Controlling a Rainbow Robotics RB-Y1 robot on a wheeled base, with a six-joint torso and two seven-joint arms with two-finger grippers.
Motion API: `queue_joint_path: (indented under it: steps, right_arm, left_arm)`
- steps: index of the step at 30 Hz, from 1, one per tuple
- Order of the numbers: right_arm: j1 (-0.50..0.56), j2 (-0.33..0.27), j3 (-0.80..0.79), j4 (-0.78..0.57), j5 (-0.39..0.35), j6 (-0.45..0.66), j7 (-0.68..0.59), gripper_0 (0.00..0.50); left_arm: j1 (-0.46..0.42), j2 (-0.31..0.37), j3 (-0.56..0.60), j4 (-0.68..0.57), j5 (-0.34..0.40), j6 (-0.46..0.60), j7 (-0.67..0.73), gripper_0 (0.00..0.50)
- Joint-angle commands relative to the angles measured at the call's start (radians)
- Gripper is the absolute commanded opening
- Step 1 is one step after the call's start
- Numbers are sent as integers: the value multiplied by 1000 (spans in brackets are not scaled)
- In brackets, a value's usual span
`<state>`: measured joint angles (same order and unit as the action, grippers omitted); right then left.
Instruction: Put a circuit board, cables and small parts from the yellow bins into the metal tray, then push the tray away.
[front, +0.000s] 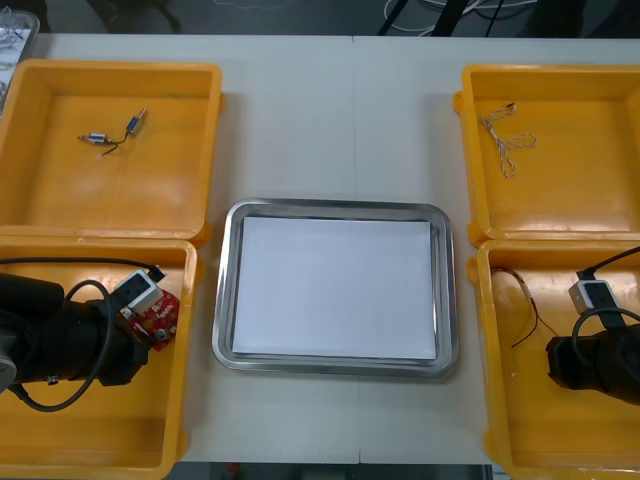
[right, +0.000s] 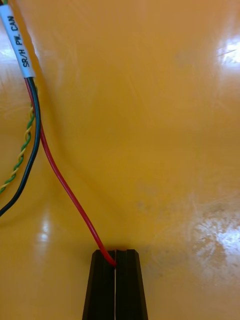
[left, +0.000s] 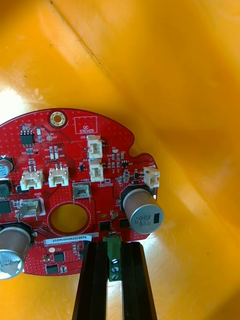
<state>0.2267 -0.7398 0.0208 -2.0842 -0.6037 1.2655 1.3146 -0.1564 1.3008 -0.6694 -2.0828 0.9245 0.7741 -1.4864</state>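
Left wrist view: my left jaws grip green block (left: 114, 257) on edge of board (left: 70, 165), in near left bin (front: 100, 435). Right jaws clamp red cable (right: 61, 180), in near right bin (front: 530, 430). Tray (front: 336, 367) between bins, white inside.

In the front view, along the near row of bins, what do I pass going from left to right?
Board, held in the left gripper jaws → tray → cable → right gripper, jaws shut on that cable.
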Motion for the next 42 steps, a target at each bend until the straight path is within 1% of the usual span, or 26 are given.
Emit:
queue_joint_path:
  steps: [1,6,9,13,17,21,24,26,29,36,41,42]
  right_arm:
    - [34,-61,-78,-53,-76,32,37,0]
    - [34,-118,-147,-83,-180,87,37,0]
    - [45,-150,-179,-89,-225,104,38,0]
    - [77,-170,-217,-91,-269,106,41,0]
    - [122,-171,-251,-112,-271,104,48,0]
    - [178,-171,-291,-148,-274,103,51,0]
    - [215,-171,-317,-168,-277,103,51,0]
    - [237,-170,-328,-177,-278,98,51,0]
    - [270,-170,-338,-185,-280,77,51,0]
    - [355,-170,-344,-191,-269,-6,52,0]
    - [385,-165,-346,-204,-257,-15,52,0]
    - [387,-162,-348,-204,-258,-17,52,0]
  left_arm:
    - [-23,-17,-15,1,-15,-10,75,0]
    - [-23,-9,-13,1,-10,-10,75,0]
    - [-22,8,-9,-2,-6,-16,75,0]
    - [-20,29,10,-10,11,-16,78,0]
    - [-22,32,39,-10,28,11,78,0]
    - [-20,29,88,-16,45,76,78,0]
    - [-20,22,128,-19,86,114,77,0]
    - [-20,15,151,-25,100,132,78,0]
    - [-18,0,194,-52,103,189,81,0]
    - [-18,-67,329,-131,108,369,106,0]
    - [-18,-104,399,-207,108,481,140,0]
    - [-18,-106,406,-215,106,488,153,0]
